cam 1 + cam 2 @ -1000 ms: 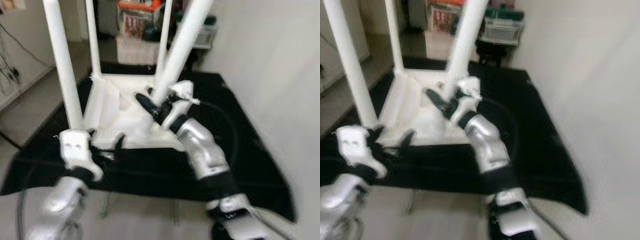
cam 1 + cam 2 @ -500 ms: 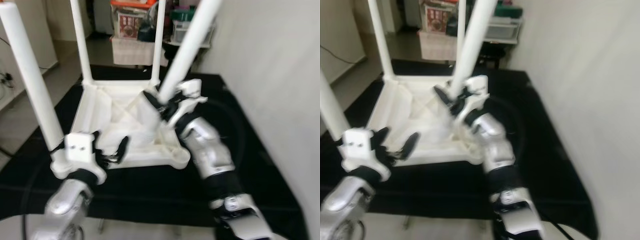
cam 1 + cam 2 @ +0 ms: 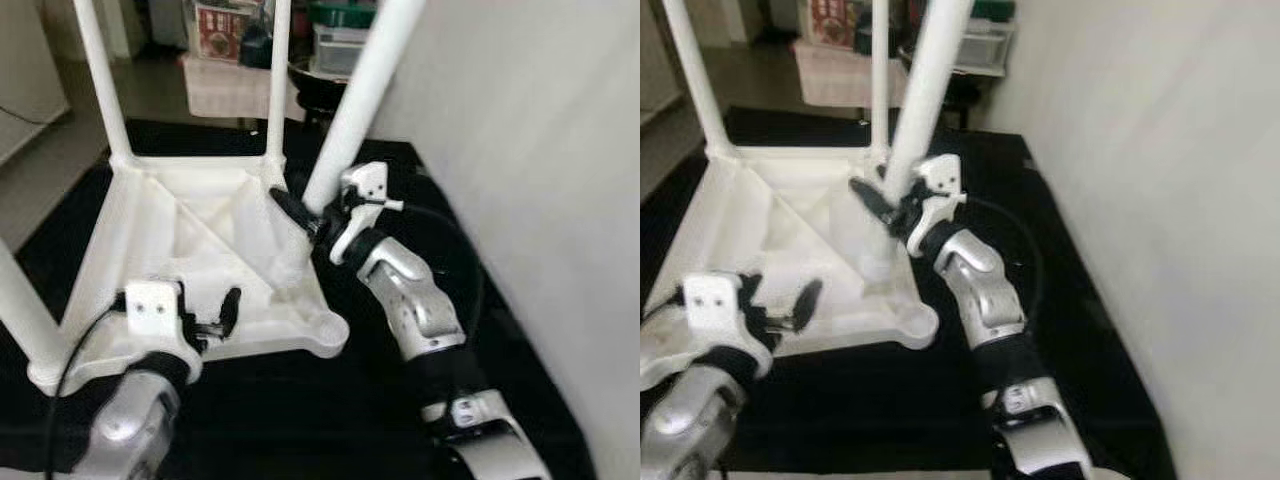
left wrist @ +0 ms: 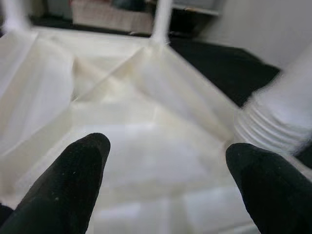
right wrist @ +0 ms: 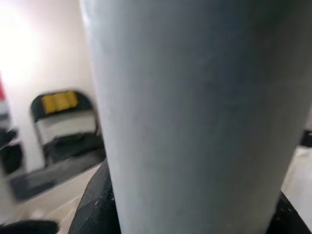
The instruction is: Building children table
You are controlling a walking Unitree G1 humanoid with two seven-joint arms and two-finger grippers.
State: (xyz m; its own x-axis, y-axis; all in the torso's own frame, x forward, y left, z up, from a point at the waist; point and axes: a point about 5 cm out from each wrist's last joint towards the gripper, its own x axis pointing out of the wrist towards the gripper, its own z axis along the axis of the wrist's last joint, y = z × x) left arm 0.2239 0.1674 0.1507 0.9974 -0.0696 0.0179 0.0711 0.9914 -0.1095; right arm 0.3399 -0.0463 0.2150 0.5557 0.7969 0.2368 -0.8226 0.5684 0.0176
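One leg (image 3: 358,110) is leaning off upright above the table's (image 3: 190,240) near-right corner while you're clamping it in the right gripper (image 3: 312,222), left gripper (image 3: 210,318) hovering agape over the underside.

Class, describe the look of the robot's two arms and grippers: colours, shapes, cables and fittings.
Both arms are shiny silver shells joined by black bands. The left gripper has a boxy white block with two small dark holes and black fingers, rounded and matte. A black cable runs beside that arm. The right gripper has a white housing, and a black cable loops from it along the forearm.
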